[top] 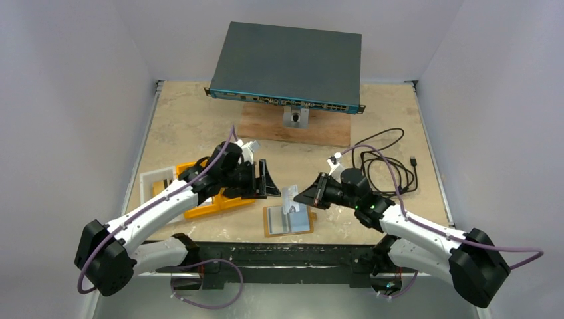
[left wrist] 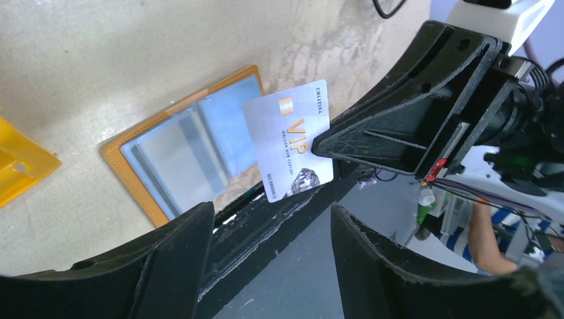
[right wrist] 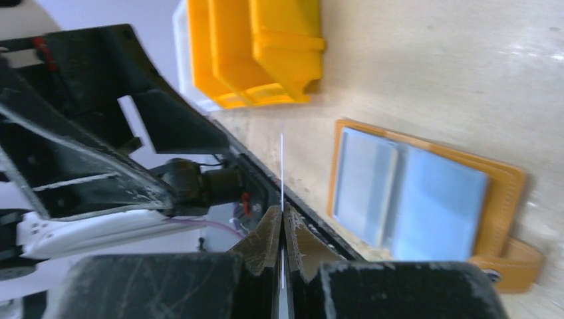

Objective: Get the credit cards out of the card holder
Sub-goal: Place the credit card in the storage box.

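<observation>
The tan card holder (top: 269,229) lies open and flat near the table's front edge, with grey cards (top: 290,220) in its pockets. It also shows in the left wrist view (left wrist: 126,163) and the right wrist view (right wrist: 505,179). My right gripper (top: 300,197) is shut on a silver VIP credit card (left wrist: 289,143), held upright above the holder. That card shows edge-on between the jaws in the right wrist view (right wrist: 282,166). My left gripper (top: 267,178) is open and empty, just left of the card, facing it.
A yellow-orange compartment tray (top: 209,203) with a white piece (top: 156,179) beside it sits under the left arm. A dark network switch (top: 286,63) rests on a wooden board (top: 296,129) at the back. A black cable (top: 389,159) lies at the right.
</observation>
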{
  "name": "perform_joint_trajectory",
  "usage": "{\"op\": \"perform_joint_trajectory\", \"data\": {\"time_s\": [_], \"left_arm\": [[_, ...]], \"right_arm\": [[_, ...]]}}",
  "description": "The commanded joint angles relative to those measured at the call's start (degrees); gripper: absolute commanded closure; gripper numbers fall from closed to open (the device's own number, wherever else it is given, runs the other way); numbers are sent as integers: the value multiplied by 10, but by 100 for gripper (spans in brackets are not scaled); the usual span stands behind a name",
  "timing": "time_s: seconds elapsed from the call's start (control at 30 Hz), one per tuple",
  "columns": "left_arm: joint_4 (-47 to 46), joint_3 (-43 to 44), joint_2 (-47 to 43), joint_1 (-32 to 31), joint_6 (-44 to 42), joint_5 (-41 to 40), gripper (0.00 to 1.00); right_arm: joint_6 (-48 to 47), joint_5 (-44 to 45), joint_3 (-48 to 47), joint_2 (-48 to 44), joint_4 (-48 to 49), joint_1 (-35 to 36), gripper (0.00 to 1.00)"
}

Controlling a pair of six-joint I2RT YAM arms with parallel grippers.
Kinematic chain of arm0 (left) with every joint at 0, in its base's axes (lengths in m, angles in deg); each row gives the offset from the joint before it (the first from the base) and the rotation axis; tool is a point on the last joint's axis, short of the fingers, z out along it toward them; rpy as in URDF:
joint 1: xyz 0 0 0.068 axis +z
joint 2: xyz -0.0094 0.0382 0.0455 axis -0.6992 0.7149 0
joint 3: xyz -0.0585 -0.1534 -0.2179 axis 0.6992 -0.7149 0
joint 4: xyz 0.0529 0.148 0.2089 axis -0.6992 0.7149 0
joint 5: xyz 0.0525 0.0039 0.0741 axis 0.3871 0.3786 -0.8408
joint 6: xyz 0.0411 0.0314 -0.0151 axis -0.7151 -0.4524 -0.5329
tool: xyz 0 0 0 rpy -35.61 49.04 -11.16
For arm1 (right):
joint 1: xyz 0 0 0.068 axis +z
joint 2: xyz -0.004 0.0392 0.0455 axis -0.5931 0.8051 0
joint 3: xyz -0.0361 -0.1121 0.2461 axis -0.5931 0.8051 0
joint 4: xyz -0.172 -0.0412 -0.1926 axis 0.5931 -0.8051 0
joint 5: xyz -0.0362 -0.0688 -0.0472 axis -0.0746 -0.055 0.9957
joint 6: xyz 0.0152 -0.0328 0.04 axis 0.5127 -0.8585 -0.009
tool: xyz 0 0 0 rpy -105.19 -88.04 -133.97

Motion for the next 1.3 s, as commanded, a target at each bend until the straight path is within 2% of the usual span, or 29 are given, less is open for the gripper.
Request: {"op": "perform_joint_trajectory", "data": {"time_s": [0.0,0.2,0.33,0.5,0.7,0.77,0.8,1.0,1.1,1.13,1.27], "left_arm": [[-67,-22,-24,21,5,93,36],[-127,-52,-38,38,41,138,36],[-162,-64,-42,42,61,155,40],[-212,-81,-40,47,90,178,56],[-237,-91,-35,47,106,188,83],[-240,-91,-34,47,108,190,96],[-240,-92,-33,47,107,189,100],[-158,-82,-58,47,74,129,100],[-70,-61,-86,57,35,73,100],[-38,-51,-96,64,22,51,100],[140,3,-128,94,-34,-69,100]], "right_arm": [[49,-72,-14,8,131,-6,100],[103,-114,-10,38,240,-7,100],[109,-120,-19,51,256,-7,100],[115,-121,-22,60,269,-7,100],[114,-121,-21,66,268,-7,100],[109,-120,-22,66,262,-7,100],[103,-117,-24,65,254,-7,96],[33,-62,-55,31,102,-6,31],[7,-46,-69,9,44,-7,8],[-4,-33,-76,3,19,-7,2],[-50,9,-97,-15,-57,-7,1]]}}
